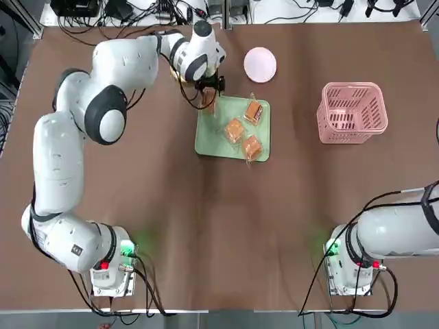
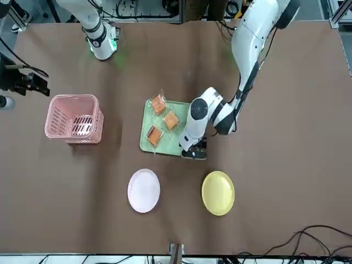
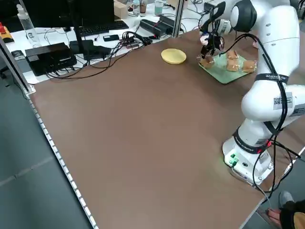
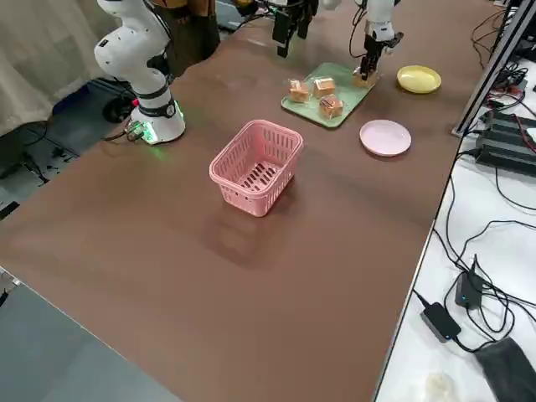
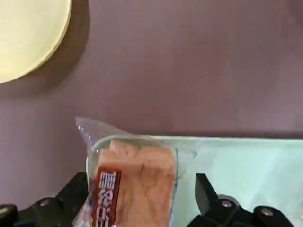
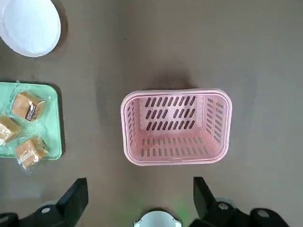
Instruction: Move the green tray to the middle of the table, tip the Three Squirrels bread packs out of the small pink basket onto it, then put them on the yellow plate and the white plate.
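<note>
- Your green tray (image 1: 210,140) sits mid-table with three bread packs (image 1: 235,129) on it; a fourth pack (image 5: 130,187) lies at its far left corner.
- Left gripper (image 1: 210,86) hangs over that fourth pack, jaws spread either side, not pinching.
- Yellow plate (image 2: 218,192) and white plate (image 1: 260,64) lie just beyond the tray.
- Pink basket (image 1: 352,113) stands upright, well off to the right.
- Right gripper (image 6: 140,201): pulled back, jaws wide.

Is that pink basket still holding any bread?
Empty. The small pink basket stands upright with its slatted bottom bare; the bread packs lie on the green tray.
</note>
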`<state>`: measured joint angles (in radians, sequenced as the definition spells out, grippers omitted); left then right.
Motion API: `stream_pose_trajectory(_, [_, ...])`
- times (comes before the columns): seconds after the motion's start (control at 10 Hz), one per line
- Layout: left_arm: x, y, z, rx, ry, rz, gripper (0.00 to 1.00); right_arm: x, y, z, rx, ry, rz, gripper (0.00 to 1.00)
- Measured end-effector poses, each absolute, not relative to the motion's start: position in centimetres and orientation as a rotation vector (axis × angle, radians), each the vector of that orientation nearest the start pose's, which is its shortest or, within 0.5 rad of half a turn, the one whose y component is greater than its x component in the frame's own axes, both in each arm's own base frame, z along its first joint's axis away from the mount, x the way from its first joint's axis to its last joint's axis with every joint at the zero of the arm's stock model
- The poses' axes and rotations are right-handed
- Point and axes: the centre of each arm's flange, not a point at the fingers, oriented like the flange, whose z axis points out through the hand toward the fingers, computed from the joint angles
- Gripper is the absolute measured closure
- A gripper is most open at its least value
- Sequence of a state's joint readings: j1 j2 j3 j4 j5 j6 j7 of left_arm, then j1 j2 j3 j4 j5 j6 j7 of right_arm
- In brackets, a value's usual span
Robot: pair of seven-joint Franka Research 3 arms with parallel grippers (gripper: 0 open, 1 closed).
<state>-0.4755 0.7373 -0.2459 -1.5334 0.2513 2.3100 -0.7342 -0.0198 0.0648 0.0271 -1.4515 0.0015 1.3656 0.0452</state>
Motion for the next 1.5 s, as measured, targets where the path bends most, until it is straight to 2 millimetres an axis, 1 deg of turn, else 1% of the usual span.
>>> stream_pose_trajectory(0.2, [55.7, -44.7, 24.4, -3.155, 0.125, -0.109, 0.00, 55.3, 0.3, 62.7, -3.132, 0.061, 0.240, 0.02])
stream_pose_trajectory(0.4, [55.4, -45.0, 24.7, -3.158, 0.124, -0.100, 0.00, 55.2, 0.5, 62.7, -3.132, 0.055, 0.243, 0.02])
stream_pose_trajectory(0.8, [53.6, -46.9, 25.9, -3.156, 0.129, -0.076, 0.00, 55.3, 1.5, 62.7, -3.132, 0.025, 0.234, 0.02])
stream_pose_trajectory(0.9, [52.8, -47.8, 26.1, -3.155, 0.153, -0.075, 0.00, 55.3, 1.7, 62.7, -3.133, 0.020, 0.233, 0.02])
stream_pose_trajectory(1.0, [51.2, -49.5, 26.2, -3.156, 0.204, -0.073, 0.00, 55.3, 1.8, 62.7, -3.133, 0.017, 0.233, 0.02])
stream_pose_trajectory(1.2, [46.4, -54.0, 26.2, -3.148, 0.327, -0.069, 0.00, 55.2, 1.9, 62.8, -3.133, 0.015, 0.230, 0.02])
stream_pose_trajectory(1.3, [44.0, -55.9, 26.0, -3.137, 0.381, -0.060, 0.00, 55.2, 1.9, 62.8, -3.133, 0.015, 0.229, 0.02])
stream_pose_trajectory(1.4, [42.1, -57.1, 25.4, -3.132, 0.367, -0.045, 0.00, 55.2, 1.9, 62.9, -3.133, 0.016, 0.229, 0.02])
stream_pose_trajectory(1.5, [41.4, -57.5, 24.8, -3.138, 0.274, -0.031, 0.00, 55.2, 1.8, 62.9, -3.133, 0.018, 0.229, 0.02])
